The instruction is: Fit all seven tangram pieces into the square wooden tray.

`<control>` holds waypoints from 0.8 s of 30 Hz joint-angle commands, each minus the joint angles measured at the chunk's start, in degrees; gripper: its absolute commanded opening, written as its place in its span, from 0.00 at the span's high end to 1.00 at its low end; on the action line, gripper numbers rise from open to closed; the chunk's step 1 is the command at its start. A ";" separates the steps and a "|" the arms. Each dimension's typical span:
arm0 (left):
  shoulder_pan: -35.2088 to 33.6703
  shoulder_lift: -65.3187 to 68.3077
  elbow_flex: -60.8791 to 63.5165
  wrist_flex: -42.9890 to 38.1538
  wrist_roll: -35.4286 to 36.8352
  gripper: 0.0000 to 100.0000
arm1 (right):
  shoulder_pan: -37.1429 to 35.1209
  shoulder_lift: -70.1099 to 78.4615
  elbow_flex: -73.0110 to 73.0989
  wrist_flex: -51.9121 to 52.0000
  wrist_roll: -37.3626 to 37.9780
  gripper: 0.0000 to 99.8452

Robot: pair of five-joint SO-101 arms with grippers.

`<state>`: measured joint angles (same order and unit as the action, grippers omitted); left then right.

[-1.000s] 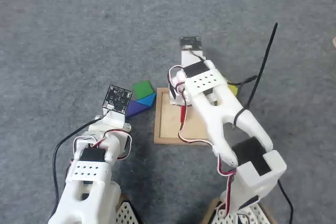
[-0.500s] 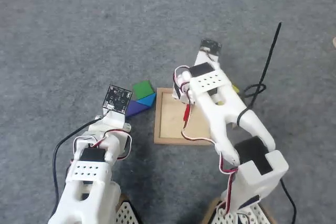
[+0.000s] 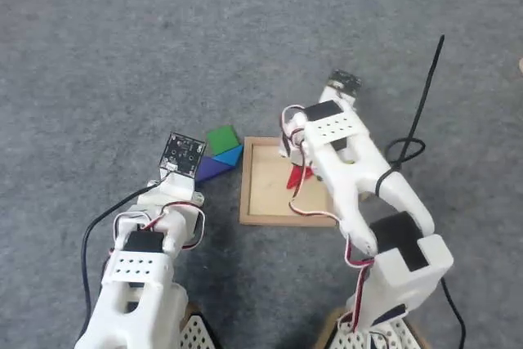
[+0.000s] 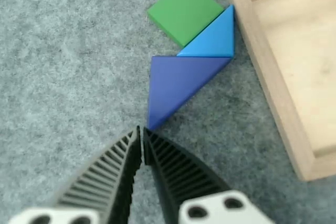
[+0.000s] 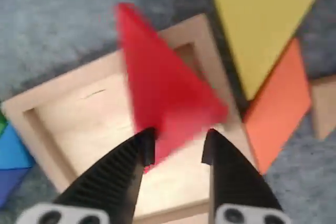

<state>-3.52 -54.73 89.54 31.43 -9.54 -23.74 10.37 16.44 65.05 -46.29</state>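
Observation:
My right gripper (image 5: pixel 176 142) is closing on a red triangle (image 5: pixel 163 98), which is tilted over the square wooden tray (image 5: pixel 52 108). The high view has the red triangle (image 3: pixel 297 176) poking out under the right arm, above the tray (image 3: pixel 263 185). Outside the tray, by the right gripper, lie a yellow triangle (image 5: pixel 268 19), an orange parallelogram (image 5: pixel 278 106) and a tan piece (image 5: pixel 323 106). My left gripper (image 4: pixel 142 132) is shut and empty on the carpet, its tips at the corner of a dark blue triangle (image 4: pixel 176 82). A light blue triangle (image 4: pixel 215 38) and a green square (image 4: pixel 185 10) touch that triangle.
The grey carpet covers the whole table. The green square (image 3: pixel 221 138), light blue triangle (image 3: pixel 231 154) and dark blue triangle (image 3: pixel 211 169) cluster just left of the tray's left wall. A black cable (image 3: pixel 421 96) rises beside the right arm.
The right arm has swung to the right, and the red triangle now shows over the tray. The left arm has not moved.

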 commanded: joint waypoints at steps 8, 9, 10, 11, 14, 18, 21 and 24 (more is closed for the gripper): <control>0.00 0.09 -2.42 -0.88 0.09 0.99 | -2.59 -0.31 3.52 -7.69 3.69 0.91; 0.00 0.09 -2.42 -0.88 0.09 0.99 | -3.12 -0.31 3.96 -9.10 3.69 0.91; 0.00 0.09 -2.42 -0.88 0.09 0.99 | -3.47 -0.31 4.48 -10.24 3.69 0.91; 0.00 0.09 -2.42 -0.88 0.09 0.99 | -3.65 -0.31 4.75 -11.21 3.69 0.91; 0.00 0.09 -2.42 -0.88 0.09 0.99 | -4.88 -0.66 5.01 -12.00 3.87 0.91; 0.00 0.09 -2.42 -0.88 0.09 0.99 | -7.96 -1.01 5.19 -11.47 6.68 0.91; 0.00 0.09 -2.42 -0.88 0.09 0.99 | -8.92 -1.27 5.01 -10.15 7.03 0.91; 0.00 0.09 -2.42 -0.88 0.09 0.99 | -9.19 -4.09 6.15 -9.98 7.21 0.91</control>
<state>-3.52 -54.73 89.54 31.43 -9.54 -32.09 9.93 21.36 54.15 -40.22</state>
